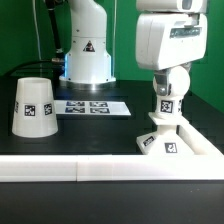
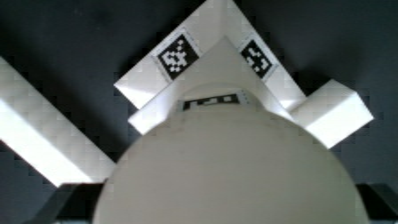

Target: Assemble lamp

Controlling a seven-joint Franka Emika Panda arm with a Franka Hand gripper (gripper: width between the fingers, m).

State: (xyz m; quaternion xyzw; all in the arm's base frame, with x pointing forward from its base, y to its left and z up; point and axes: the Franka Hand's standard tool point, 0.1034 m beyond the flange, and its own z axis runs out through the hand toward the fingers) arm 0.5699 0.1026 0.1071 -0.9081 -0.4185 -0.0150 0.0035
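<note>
The white ball-shaped bulb [image 1: 163, 103] is upright in my gripper [image 1: 166, 84], which is shut on it at the exterior view's right. Its neck points down and meets the top of the low pyramid-like base [image 1: 160, 141]; I cannot tell whether it is seated. In the wrist view the bulb [image 2: 222, 160] fills the foreground, with the tagged base [image 2: 210, 60] right beyond it. The jaws show only as dark edges on either side of the bulb. The tapered shade [image 1: 33, 106] stands on the table at the exterior view's left, apart from the arm.
The marker board [image 1: 92, 106] lies flat between the shade and the base. A long white rail [image 1: 90, 171] runs along the front, and another [image 1: 203, 143] runs beside the base. A rail [image 2: 39, 118] also shows in the wrist view. The arm's pedestal [image 1: 86, 50] stands behind.
</note>
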